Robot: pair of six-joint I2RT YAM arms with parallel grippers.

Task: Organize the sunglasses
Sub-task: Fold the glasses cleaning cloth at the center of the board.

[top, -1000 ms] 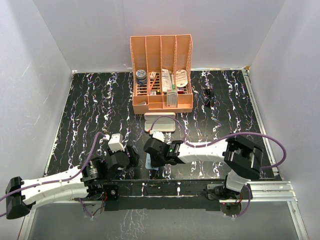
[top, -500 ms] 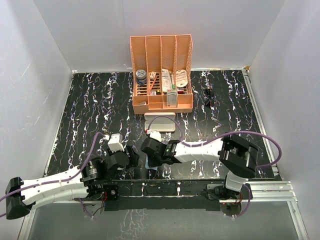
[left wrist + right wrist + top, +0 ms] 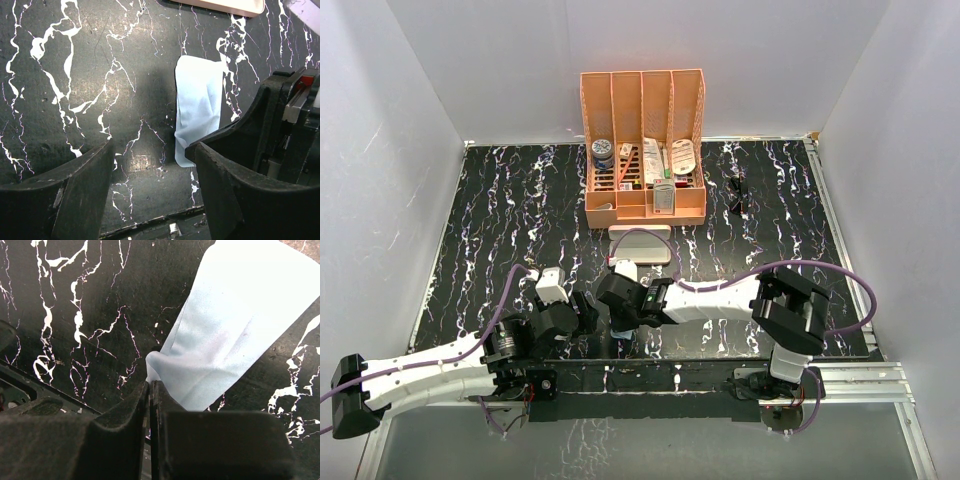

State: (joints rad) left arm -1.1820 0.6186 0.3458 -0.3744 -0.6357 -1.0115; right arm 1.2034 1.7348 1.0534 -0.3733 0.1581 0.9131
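Black marble-look table top (image 3: 500, 230), veined in white, carries everything here. Nearest, left of centre, the left gripper (image 3: 150, 150) hangs low over bare surface with its jaws spread wide and nothing between them. Just to its right lies a light blue square cloth (image 3: 197, 105), rumpled and partly folded on itself (one long crease runs down its middle). The right gripper (image 3: 150, 385) reaches in from the right, and its jaws are pressed almost together on the cloth's near corner, which bunches up into a small fold right at the fingertips (image 3: 132, 395). The rest of the cloth spreads away flat on the table. A little farther, near the middle of the table, a pink rounded oblong glasses case (image 3: 640, 245) lies open, apart from the cloth. Behind it, against the far wall, stands an orange slatted plastic desk organiser (image 3: 643, 212) with small items in its compartments. The black, thin-framed sunglasses (image 3: 737, 193) with dark lenses lie on the table at the far right, just beside the organiser's right end and well apart from both grippers.
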